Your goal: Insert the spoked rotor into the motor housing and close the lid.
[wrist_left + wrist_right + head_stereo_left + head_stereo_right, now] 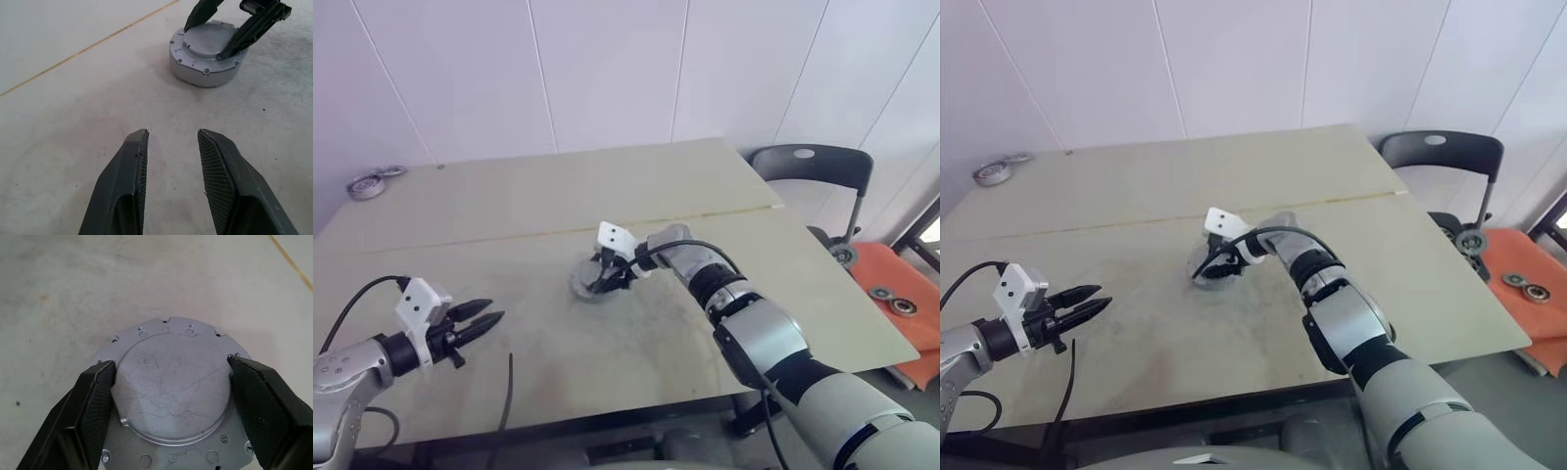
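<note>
Right gripper: your fingers straddle the lid's raised disc, touching both sides.
Left gripper: near left, partly open, empty.

Head eyes look down over the table; wrist cameras sit close.

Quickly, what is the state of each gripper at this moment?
Left gripper: open, holding nothing, above the table.
Right gripper: fingers spread wide on either side of the raised round lid of the silver housing; a firm grip cannot be told.
</note>
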Controlling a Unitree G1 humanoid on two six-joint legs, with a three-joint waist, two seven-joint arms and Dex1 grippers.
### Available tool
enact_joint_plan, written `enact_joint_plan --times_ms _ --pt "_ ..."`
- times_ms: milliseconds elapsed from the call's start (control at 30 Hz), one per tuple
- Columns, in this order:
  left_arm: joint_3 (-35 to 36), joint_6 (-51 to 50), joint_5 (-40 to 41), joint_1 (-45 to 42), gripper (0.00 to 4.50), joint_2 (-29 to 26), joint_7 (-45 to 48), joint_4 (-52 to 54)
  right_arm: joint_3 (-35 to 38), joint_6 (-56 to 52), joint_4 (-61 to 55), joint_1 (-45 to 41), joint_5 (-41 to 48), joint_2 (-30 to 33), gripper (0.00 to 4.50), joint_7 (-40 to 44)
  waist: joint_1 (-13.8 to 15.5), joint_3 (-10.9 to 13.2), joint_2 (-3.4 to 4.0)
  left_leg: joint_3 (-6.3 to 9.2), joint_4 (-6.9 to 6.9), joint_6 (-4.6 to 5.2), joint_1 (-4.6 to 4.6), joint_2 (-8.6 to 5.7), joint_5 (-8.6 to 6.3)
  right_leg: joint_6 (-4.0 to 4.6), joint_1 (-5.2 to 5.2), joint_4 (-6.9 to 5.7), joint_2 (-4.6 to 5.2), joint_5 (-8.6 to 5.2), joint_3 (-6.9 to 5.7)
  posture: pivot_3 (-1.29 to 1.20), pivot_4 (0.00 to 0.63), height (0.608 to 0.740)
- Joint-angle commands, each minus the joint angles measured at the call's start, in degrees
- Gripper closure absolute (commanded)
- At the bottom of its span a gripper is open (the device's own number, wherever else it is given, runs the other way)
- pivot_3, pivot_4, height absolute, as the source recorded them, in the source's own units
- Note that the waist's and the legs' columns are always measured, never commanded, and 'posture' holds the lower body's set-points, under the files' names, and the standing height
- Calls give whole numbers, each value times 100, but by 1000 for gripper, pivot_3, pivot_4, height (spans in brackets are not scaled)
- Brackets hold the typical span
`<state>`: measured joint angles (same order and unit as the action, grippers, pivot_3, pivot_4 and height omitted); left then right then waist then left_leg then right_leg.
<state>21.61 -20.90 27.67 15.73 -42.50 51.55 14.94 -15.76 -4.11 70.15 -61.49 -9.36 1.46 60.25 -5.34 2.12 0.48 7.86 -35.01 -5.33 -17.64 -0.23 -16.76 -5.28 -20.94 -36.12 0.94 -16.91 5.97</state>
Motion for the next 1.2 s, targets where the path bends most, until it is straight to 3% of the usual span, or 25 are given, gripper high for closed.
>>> enact_joint_plan --times_ms 33,233,567,767,1000,1100,1200 --pt "180 82 53 8 2798 -1 -32 195 -297 -884 729 433 -481 190 1233 -72 0 0 0 0 -1 0 0 -1 0 0 0 0 2 0 0 0 0 740" --pt "220 59 88 29 2798 -11 -50 239 -549 -378 668 662 -765 293 1233 -313 -11 -2 1 -1 2 0 2 -5 0 -4 2 2 8 -3 -1 0 0 740" --pt "338 -9 139 89 2798 -58 -60 333 145 -547 716 995 -226 335 1233 -1034 -17 -36 15 1 -8 -23 25 -6 -14 -3 29 1 15 -4 -4 0 0 740" --pt "358 -19 138 67 2798 -13 -116 355 464 -198 653 1010 -24 314 1233 -1807 -19 -34 15 15 -18 -26 9 -25 -16 -1 28 12 77 -5 -82 0 0 740" --pt "272 -11 135 30 2798 85 -222 395 612 37 560 971 109 167 1233 -2017 -21 -40 57 41 -23 -26 -150 -26 -16 2 -53 126 174 -3 -245 0 0 740" --pt "252 -12 129 -7 2798 88 -225 377 563 77 528 945 110 104 1233 -1760 -17 -34 78 63 0 -25 -243 -1 -16 36 -75 240 173 19 -315 0 0 740" --pt "241 -11 119 -64 2798 69 -221 334 539 72 521 903 112 78 1233 -1582 -8 -31 71 55 -4 -23 -259 -22 -15 53 -95 212 199 30 -307 0 0 740"
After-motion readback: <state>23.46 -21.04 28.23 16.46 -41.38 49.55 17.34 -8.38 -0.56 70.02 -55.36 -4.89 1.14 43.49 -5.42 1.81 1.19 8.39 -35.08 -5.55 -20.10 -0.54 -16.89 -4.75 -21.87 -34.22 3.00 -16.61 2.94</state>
